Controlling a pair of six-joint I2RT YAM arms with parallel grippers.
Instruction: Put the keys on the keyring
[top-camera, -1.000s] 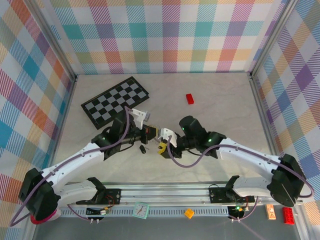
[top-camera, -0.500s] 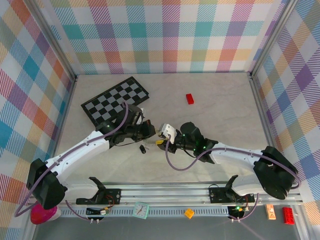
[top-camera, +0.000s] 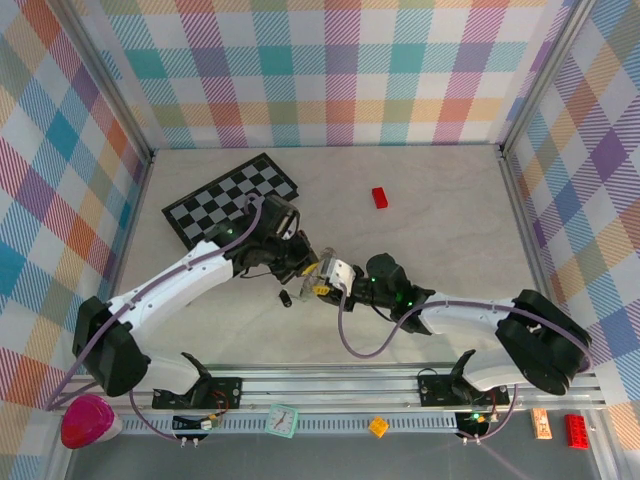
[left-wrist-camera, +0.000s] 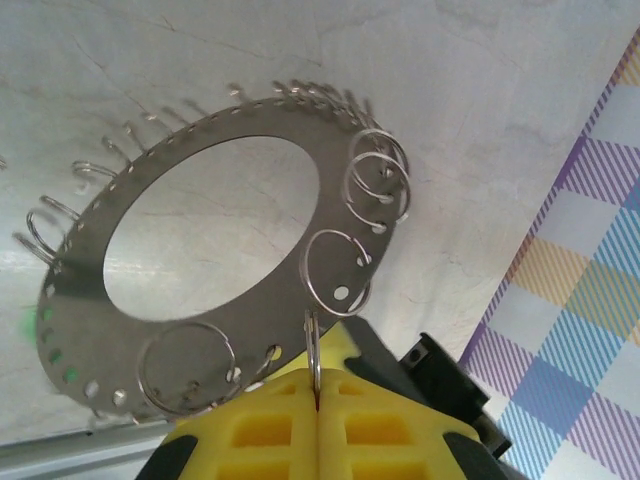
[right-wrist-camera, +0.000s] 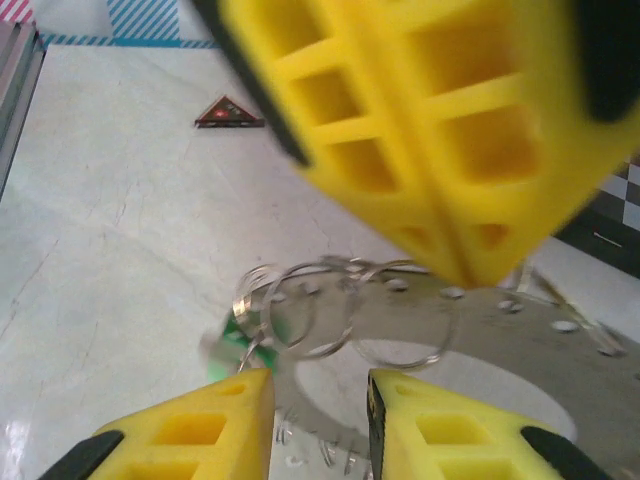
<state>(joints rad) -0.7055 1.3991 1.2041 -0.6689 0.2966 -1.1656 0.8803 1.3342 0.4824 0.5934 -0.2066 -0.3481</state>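
Note:
The keyring (left-wrist-camera: 75, 292), a wide silvery disc with a big hole and small split rings round its rim, hangs above the table. My left gripper (left-wrist-camera: 317, 392) is shut on one of those split rings. In the top view the left gripper (top-camera: 303, 264) and the right gripper (top-camera: 326, 281) nearly touch. The right gripper (right-wrist-camera: 320, 425) is open, its yellow fingers (right-wrist-camera: 215, 420) just below the keyring's (right-wrist-camera: 530, 345) rim. A blurred green key (right-wrist-camera: 236, 338) dangles from a small ring by the left finger. The black key (top-camera: 285, 297) lies on the table below both grippers.
A checkerboard (top-camera: 230, 205) lies at the back left, close behind the left wrist. A red block (top-camera: 380, 197) sits at the back centre. The metal rail (top-camera: 330, 388) runs along the near edge. A small dark red triangle (right-wrist-camera: 230, 113) lies on the table in the right wrist view.
The right arm has stretched out low to the left, bringing its gripper up against the keyring. The left arm has swung its elbow back, with its gripper staying shut on the ring.

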